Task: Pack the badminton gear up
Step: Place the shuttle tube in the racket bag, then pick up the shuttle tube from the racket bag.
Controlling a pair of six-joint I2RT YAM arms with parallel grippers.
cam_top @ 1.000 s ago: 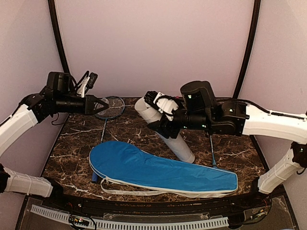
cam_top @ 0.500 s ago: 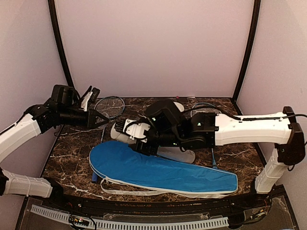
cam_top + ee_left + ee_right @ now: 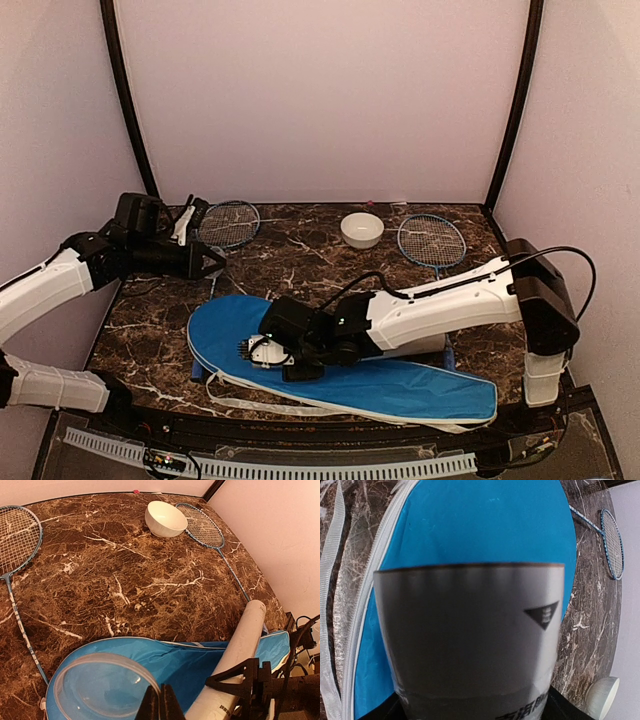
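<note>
My right gripper [image 3: 264, 352] is open wide around the long white tube [image 3: 241, 647] and holds it low and nearly level over the blue white-trimmed racket cover [image 3: 400, 385]. The tube fills the right wrist view [image 3: 470, 640], hiding the fingers. My left gripper [image 3: 205, 262] hovers at the left, above the cover's wide end, shut on the rim of a clear round lid [image 3: 100, 687]. One blue-framed racket [image 3: 228, 222] lies at the back left, the other [image 3: 432, 240] at the back right. No shuttlecocks show.
A small white bowl [image 3: 362, 230] stands at the back middle between the racket heads. The cover's white strap [image 3: 260, 392] loops along the near edge. Pink walls and black posts close the table on three sides.
My right arm has swung down and to the left with the tube, from the back middle to low over the cover. My left gripper has dropped slightly.
</note>
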